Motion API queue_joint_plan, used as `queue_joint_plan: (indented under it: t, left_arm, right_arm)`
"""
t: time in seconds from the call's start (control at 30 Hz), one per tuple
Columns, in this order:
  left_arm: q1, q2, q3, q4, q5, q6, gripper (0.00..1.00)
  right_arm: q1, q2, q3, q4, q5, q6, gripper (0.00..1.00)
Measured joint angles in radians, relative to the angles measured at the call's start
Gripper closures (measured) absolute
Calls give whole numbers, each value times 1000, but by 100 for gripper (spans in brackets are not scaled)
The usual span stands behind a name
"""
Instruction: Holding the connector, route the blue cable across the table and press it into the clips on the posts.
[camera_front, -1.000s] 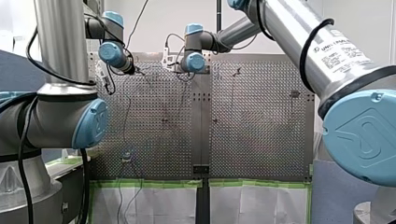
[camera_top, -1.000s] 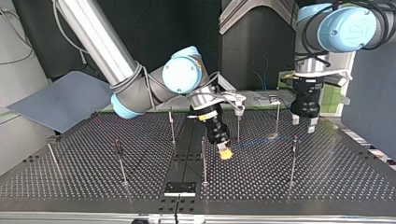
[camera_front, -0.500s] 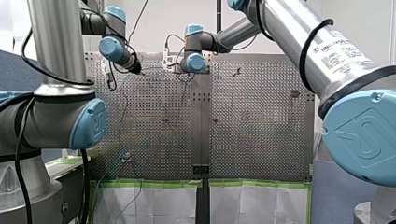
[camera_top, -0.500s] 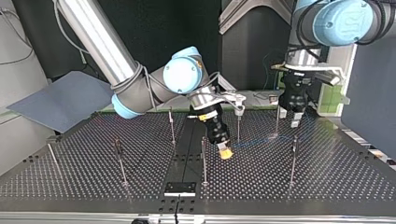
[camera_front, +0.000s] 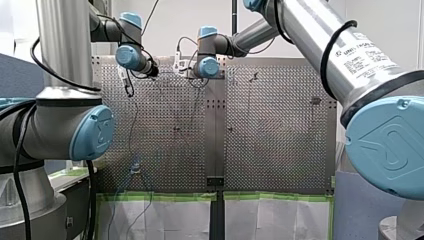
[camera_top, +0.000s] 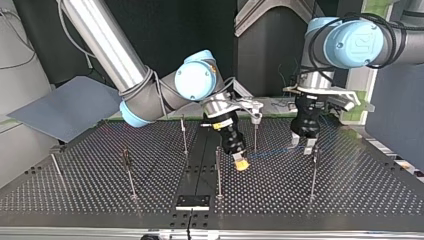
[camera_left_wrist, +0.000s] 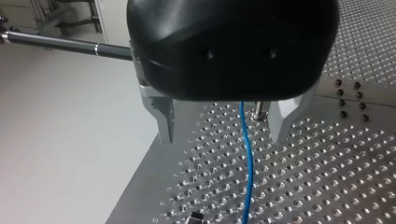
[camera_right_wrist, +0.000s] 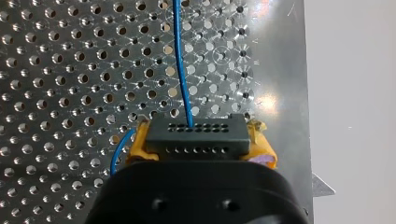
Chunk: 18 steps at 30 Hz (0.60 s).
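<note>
In the right wrist view my right gripper (camera_right_wrist: 198, 145) is shut on a black connector (camera_right_wrist: 195, 133), yellow pads (camera_right_wrist: 138, 145) on both its sides. The blue cable (camera_right_wrist: 181, 70) leaves the connector and runs ahead over the perforated plate. In the top view this gripper (camera_top: 242, 163) hangs low near the table's middle. My left gripper (camera_left_wrist: 224, 126) stands open above the plate, its metal fingers (camera_left_wrist: 164, 116) straddling the blue cable (camera_left_wrist: 247, 158) without touching it. In the top view it (camera_top: 301, 145) hovers to the right of a thin post (camera_top: 255, 134).
Several thin clip posts (camera_top: 218, 172) stand about the perforated table (camera_top: 350, 190), one (camera_top: 314, 172) just in front of my left gripper. A black bracket (camera_top: 192, 201) sits at the near edge. A grey panel (camera_top: 70, 107) lies at the top view's left.
My left arm has swung toward the top view's left and come lower and nearer, turning its gripper over the cable. My right arm and the connector have stayed put.
</note>
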Motion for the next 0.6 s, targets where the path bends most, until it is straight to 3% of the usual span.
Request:
queue_joint_plan:
  t: [0.6]
  left_arm:
    - [-34, -154, 100, 105, -43, -4, 0]
  right_arm:
    - [0, 1, 0, 0, 0, 2, 100]
